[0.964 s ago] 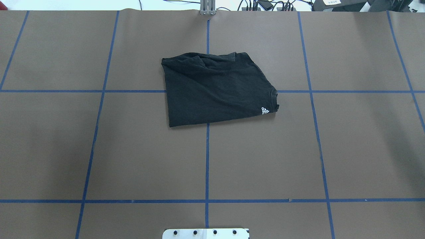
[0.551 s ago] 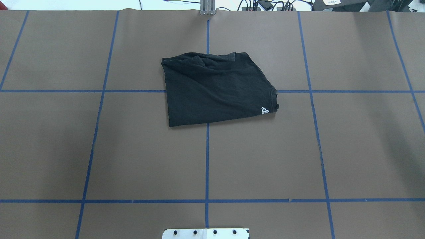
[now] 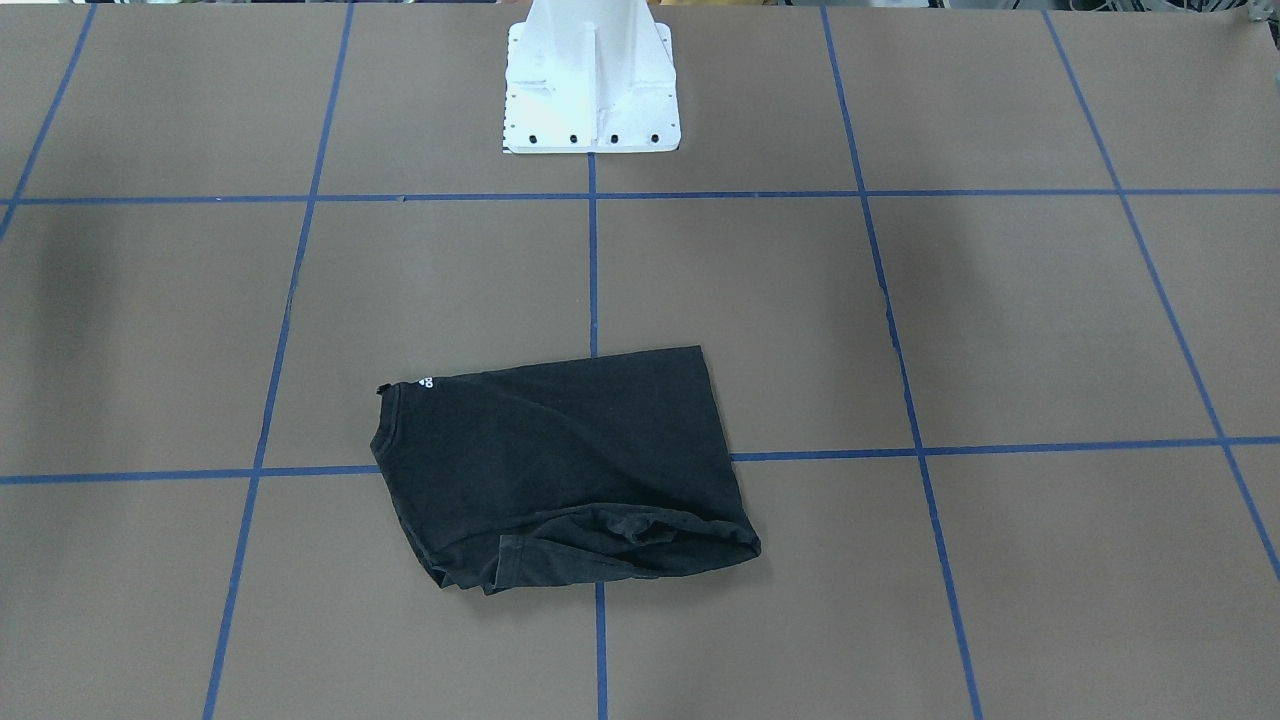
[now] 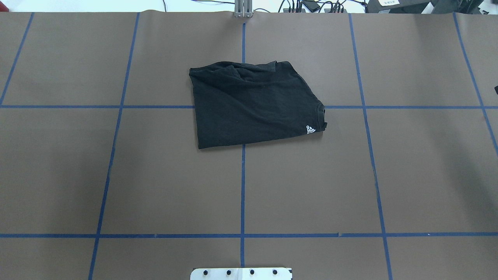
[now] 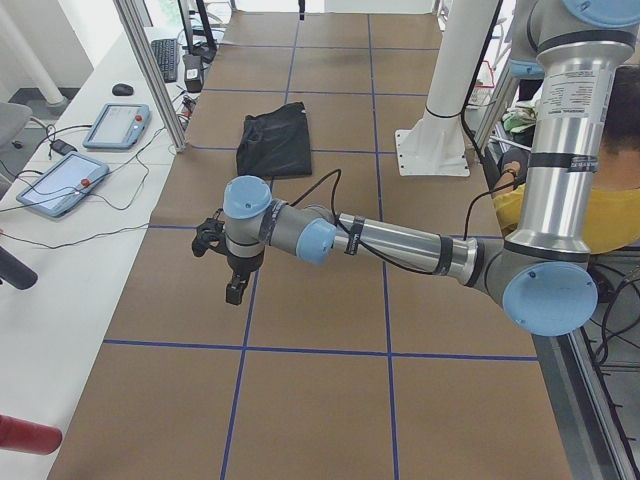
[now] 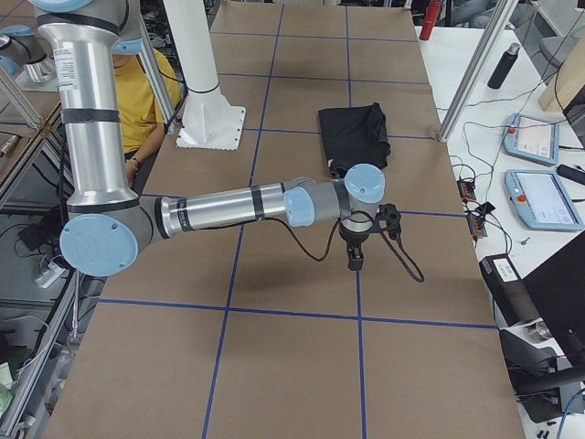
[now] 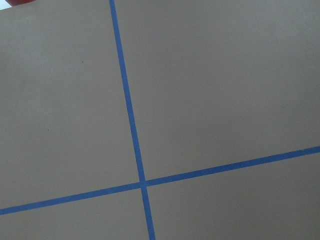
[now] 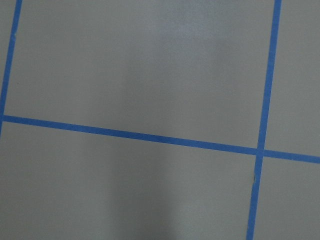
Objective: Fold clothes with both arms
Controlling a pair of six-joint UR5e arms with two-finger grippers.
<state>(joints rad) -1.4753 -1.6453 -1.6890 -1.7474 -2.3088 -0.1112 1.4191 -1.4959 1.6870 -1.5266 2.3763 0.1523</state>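
The black T-shirt (image 4: 253, 105) lies folded into a rough rectangle at the table's far middle, with a small white logo (image 4: 310, 130) at its near right corner. It also shows in the front view (image 3: 560, 460) and the side views (image 5: 272, 145) (image 6: 355, 135). No chest graphic shows. My left gripper (image 5: 235, 290) hangs over bare table far to the left of the shirt. My right gripper (image 6: 354, 261) hangs over bare table far to the right of it. I cannot tell whether either gripper is open or shut. The right wrist view shows only the brown table; the left also shows a bit of a red object at its top left.
The brown table (image 4: 155, 186) carries a grid of blue tape lines (image 4: 242, 194). The white pedestal base (image 3: 590, 80) stands at the near middle edge. Tablets (image 5: 115, 125) and cables lie on the side bench beyond the far edge.
A small black tip has come in at the right edge of the overhead view. The T-shirt has not moved.
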